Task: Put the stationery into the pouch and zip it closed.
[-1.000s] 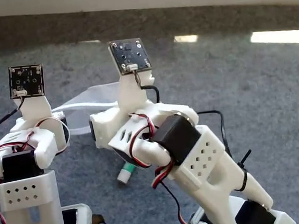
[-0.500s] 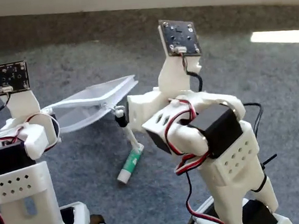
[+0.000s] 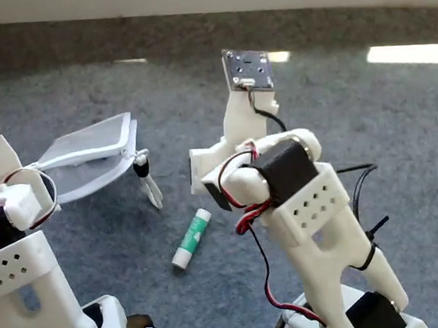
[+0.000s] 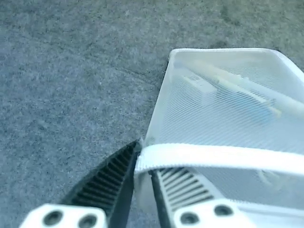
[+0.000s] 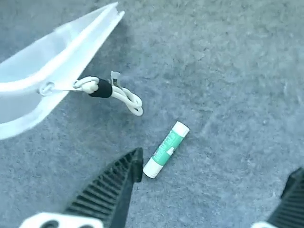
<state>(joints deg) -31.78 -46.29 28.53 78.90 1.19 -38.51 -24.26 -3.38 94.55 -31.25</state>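
the left gripper point(image 4: 142, 176) pinches the limp mesh pouch point(image 4: 228, 118) by its rim, while the right gripper point(image 5: 217, 171) hangs spread above the light, rigid, probably roll-prone glue stick point(image 5: 166, 149) at centre frame, best gripped mid-barrel.

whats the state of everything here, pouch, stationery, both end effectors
pouch: mouth open, gripped at its edge, held up
zip pull: dangling free
glue stick: lying flat, outside the pouch
pen-like item: inside the pouch
left end effector: shut on the pouch
right end effector: open, above the glue stick
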